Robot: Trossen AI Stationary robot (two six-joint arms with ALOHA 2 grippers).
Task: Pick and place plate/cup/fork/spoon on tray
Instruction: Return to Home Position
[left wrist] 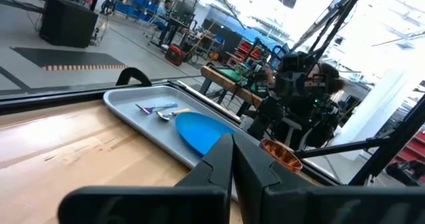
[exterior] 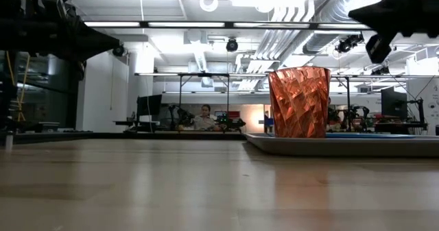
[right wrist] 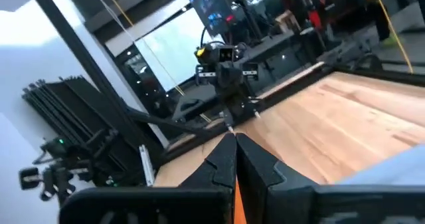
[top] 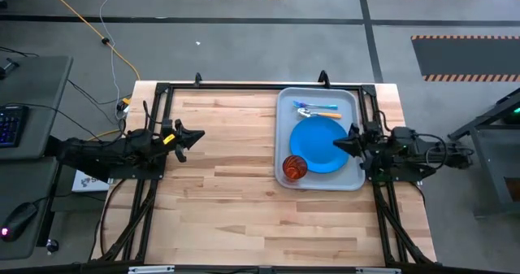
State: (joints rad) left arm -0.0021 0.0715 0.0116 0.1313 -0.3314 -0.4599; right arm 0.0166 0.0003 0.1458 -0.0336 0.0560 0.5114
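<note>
Homing well means the right gripper (top: pixel 339 143), pinched shut and empty over the plate (top: pixel 313 144), rises before retreating; the left gripper (top: pixel 197 135) waits shut at the table's (top: pixel 244 201) left edge. On the tray (top: pixel 286 99), fork (top: pixel 321 114) and spoon (top: pixel 318 106) lie parallel to its far edge, heads toward its left edge, with the cup (top: pixel 294 167) in the near-left corner.

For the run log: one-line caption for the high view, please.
Plate, cup, fork and spoon on the tray; left gripper shut over the table, right gripper shut at the plate's edge.
</note>
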